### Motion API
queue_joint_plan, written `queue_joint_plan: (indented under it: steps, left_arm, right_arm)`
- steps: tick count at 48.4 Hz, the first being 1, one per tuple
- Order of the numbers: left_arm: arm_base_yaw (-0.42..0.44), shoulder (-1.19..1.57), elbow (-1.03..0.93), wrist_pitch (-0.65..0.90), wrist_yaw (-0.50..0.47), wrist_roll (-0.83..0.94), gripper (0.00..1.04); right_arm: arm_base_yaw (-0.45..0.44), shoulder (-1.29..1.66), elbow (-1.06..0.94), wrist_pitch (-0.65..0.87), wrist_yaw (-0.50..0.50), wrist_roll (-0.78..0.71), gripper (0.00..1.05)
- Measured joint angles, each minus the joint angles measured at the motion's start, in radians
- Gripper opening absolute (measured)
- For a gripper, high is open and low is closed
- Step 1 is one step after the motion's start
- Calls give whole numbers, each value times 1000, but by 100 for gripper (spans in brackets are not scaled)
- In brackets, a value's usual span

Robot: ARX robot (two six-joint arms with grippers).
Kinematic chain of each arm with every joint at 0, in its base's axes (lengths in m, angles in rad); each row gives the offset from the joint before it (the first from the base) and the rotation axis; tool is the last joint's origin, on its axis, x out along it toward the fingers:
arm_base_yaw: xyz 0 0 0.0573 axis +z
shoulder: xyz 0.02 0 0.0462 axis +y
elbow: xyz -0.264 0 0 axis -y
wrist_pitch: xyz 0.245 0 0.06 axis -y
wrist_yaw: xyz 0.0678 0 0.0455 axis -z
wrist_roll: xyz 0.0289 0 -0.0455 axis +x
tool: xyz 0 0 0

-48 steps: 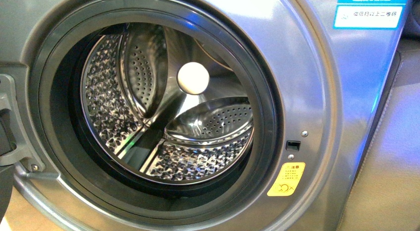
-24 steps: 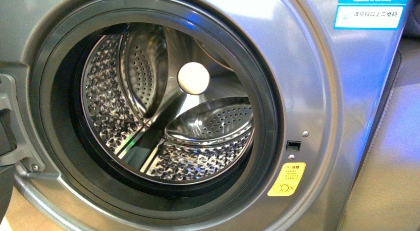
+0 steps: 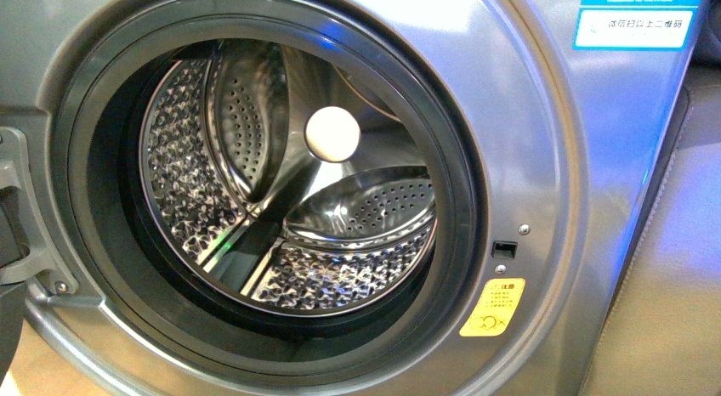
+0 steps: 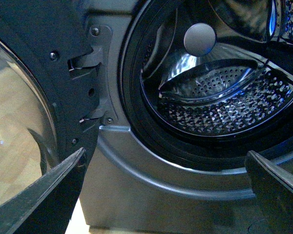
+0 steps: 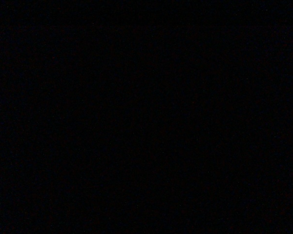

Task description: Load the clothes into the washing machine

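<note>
The main risk is that nothing is getting loaded. The clothes are not showing in any view, and the drum (image 3: 255,200) ahead of the left end effector (image 4: 165,152) is gleaming bare. If the arm is heading into the porthole like this, I judge it would be going in empty-handed. A second risk is the open door (image 4: 19,97), which is hanging just beside one finger, with its hinge (image 4: 85,63) a little beyond. A sideways drift could be knocking the door or wedging a finger against the hinge. When fabric does come, I judge it could be snagging on the dark seal (image 3: 459,200) ringing the mouth and slipping back out over the lip below.

The left end effector is gaping wide, fully released. Its two dark fingers (image 4: 49,190) are spreading well apart and are gripping and touching nothing. It is hovering low in front of the washing machine (image 3: 544,158), with the porthole ahead of it and slightly above, and the grey front panel showing between its fingers.

The right wrist picture is dark, so I cannot tell what the right end effector is doing, or whether it is carrying the clothes.
</note>
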Motion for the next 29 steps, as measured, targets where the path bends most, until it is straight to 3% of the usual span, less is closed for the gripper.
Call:
queue_joint_plan:
  steps: [9,29]
  left_arm:
    - [0,0,0,0,0,0,98]
    - [0,0,0,0,0,0,98]
  right_arm:
    - [-16,-172,-51,14,-26,4,7]
    - [-5,-780,-275,-15,-196,53,6]
